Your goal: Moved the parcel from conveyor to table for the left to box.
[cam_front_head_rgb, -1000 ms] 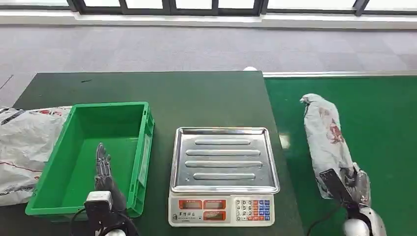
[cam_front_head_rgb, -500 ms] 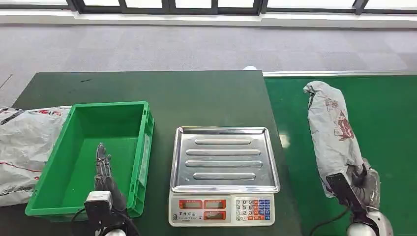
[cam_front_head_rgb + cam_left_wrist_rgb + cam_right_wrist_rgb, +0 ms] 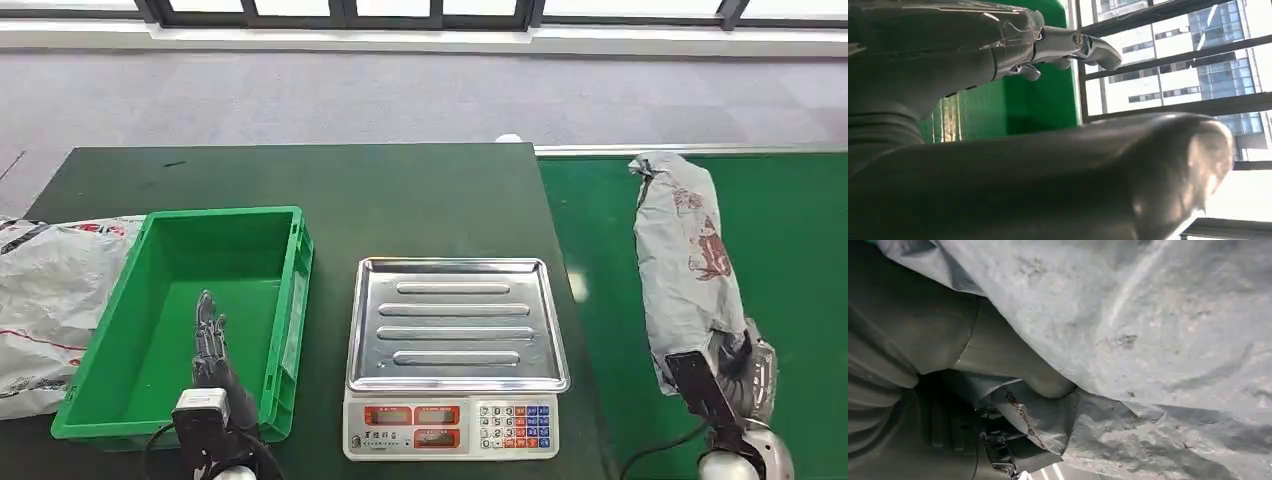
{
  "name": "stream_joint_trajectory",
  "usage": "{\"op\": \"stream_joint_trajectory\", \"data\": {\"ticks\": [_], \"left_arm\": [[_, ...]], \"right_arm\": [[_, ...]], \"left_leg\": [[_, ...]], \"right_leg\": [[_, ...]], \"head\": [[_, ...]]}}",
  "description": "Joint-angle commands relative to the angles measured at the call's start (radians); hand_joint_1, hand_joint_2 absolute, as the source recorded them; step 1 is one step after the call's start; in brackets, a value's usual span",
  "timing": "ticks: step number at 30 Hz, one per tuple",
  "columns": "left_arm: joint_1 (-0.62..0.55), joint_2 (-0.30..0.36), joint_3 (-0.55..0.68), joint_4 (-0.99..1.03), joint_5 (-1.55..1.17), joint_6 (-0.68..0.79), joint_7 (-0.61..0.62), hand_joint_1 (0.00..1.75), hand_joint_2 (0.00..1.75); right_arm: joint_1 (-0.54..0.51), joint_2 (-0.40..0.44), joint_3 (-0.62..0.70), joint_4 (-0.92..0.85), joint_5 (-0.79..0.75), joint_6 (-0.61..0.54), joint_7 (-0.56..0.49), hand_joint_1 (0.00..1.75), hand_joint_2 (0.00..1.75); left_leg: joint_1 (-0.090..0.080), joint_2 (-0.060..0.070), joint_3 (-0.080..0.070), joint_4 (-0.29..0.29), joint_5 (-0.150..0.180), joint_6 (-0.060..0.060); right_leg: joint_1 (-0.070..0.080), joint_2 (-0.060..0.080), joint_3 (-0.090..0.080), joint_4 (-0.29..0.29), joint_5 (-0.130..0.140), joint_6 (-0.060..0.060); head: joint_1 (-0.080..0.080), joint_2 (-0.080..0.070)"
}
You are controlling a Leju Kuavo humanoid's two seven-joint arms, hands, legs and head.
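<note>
Rightward, grey parcel (image 3: 690,260) lying lengthwise over the green conveyor (image 3: 800,250), near end gripped by the right hand (image 3: 742,365), thumb pressed into the crumpled plastic (image 3: 1148,340). Beside the belt, on the dark surface (image 3: 300,180), a steel-trayed scale (image 3: 457,350). Farther left, a green crate (image 3: 290,280), left hand (image 3: 210,340) raised above its near end, fingers straight and holding nothing. Beyond the crate, a white bag (image 3: 50,290).
</note>
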Motion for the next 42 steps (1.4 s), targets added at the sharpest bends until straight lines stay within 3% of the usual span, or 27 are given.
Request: {"op": "stream_joint_trajectory", "data": {"ticks": [1,2,6,9,11,12,16,26,28,34,35,36,42], "left_arm": [[-0.056,-0.013,0.050,0.061,-0.009,-0.015,0.005,0.00,0.00],[-0.065,-0.008,0.041,0.065,-0.002,-0.019,0.005,0.00,0.00],[-0.082,0.017,0.001,0.062,0.026,0.021,0.005,0.00,0.00],[-0.100,0.022,-0.016,0.075,0.035,0.026,0.005,0.00,0.00],[-0.100,0.022,-0.016,0.075,0.035,0.026,0.005,0.00,0.00],[-0.109,0.023,-0.024,0.086,0.041,0.031,0.005,0.00,0.00],[-0.130,0.030,-0.065,0.100,0.040,0.106,0.005,0.00,0.00],[-0.096,0.029,-0.088,0.086,0.066,0.153,0.005,0.00,0.00],[-0.085,0.034,-0.092,0.082,0.073,0.151,0.005,0.00,0.00],[-0.077,0.043,-0.102,0.074,0.081,0.163,0.005,0.00,0.00],[-0.076,0.044,-0.105,0.072,0.083,0.164,0.005,0.00,0.00],[-0.073,0.044,-0.105,0.073,0.083,0.164,0.005,0.00,0.00],[-0.068,0.042,-0.106,0.072,0.086,0.167,0.005,0.00,0.00]], "right_arm": [[-0.050,0.002,-0.025,-0.036,-0.091,0.029,-0.044,1.75,1.75],[-0.097,-0.010,0.025,-0.019,-0.083,0.075,-0.120,1.75,1.75],[-0.299,0.004,0.296,0.123,0.004,0.040,-0.095,1.75,1.75],[-0.302,0.047,0.462,0.134,0.004,0.038,-0.114,1.75,1.75],[-0.302,0.047,0.462,0.134,0.004,0.038,-0.114,1.75,1.75],[-0.307,0.072,0.565,0.152,-0.008,0.075,-0.087,1.75,1.75],[-0.341,0.124,0.733,0.196,0.035,0.070,0.001,1.75,1.75],[-0.376,0.086,0.789,0.246,0.000,0.112,0.047,1.75,1.75],[-0.389,0.085,0.815,0.307,0.030,0.149,0.116,1.75,1.75],[-0.369,0.086,0.859,0.385,0.054,0.166,0.159,1.73,1.75],[-0.368,0.085,0.867,0.392,0.072,0.165,0.184,0.49,1.75],[-0.362,0.081,0.873,0.393,0.092,0.160,0.211,0.00,1.75],[-0.345,0.075,0.878,0.377,0.118,0.147,0.244,0.00,1.75]], "left_leg": [[-0.002,0.001,-0.002,-0.001,0.002,0.000],[-0.002,0.001,-0.003,-0.002,0.003,0.000],[-0.002,0.015,-0.005,-0.001,0.002,0.000],[-0.002,0.017,-0.003,-0.001,0.002,-0.001],[-0.002,0.015,-0.002,-0.002,0.004,-0.001],[-0.002,0.013,-0.003,-0.002,0.005,-0.001],[-0.002,0.013,-0.004,-0.002,0.006,-0.003],[-0.002,0.006,-0.008,-0.001,0.006,-0.002],[-0.002,0.007,-0.009,-0.001,0.006,-0.002],[-0.003,0.005,-0.009,-0.004,0.008,-0.002],[-0.003,0.005,-0.008,-0.003,0.007,-0.002],[-0.003,0.006,-0.009,-0.003,0.008,-0.002],[-0.003,0.005,-0.009,-0.003,0.007,-0.002]], "right_leg": [[-0.002,0.000,-0.003,0.001,0.001,0.000],[-0.002,0.000,-0.005,0.000,0.002,0.000],[-0.002,0.014,-0.009,0.004,0.005,0.000],[-0.001,0.016,-0.009,0.005,0.005,0.000],[-0.001,0.014,-0.009,0.006,0.005,0.000],[-0.001,0.012,-0.010,0.006,0.005,-0.001],[-0.001,0.012,-0.012,0.009,0.005,-0.001],[-0.002,0.005,-0.013,0.010,0.003,0.000],[-0.002,0.007,-0.014,0.010,0.003,0.000],[-0.003,0.004,-0.014,0.007,0.005,-0.001],[-0.003,0.004,-0.013,0.008,0.004,-0.001],[-0.003,0.004,-0.014,0.008,0.005,-0.001],[-0.003,0.004,-0.015,0.008,0.004,-0.001]], "head": [[0.000,0.000],[0.000,0.000],[0.000,0.000],[0.000,0.000],[0.000,0.000],[0.000,0.000],[0.000,0.000],[0.000,0.000],[0.000,0.000],[0.000,0.000],[0.000,0.000],[0.000,0.000],[0.000,0.000]]}}
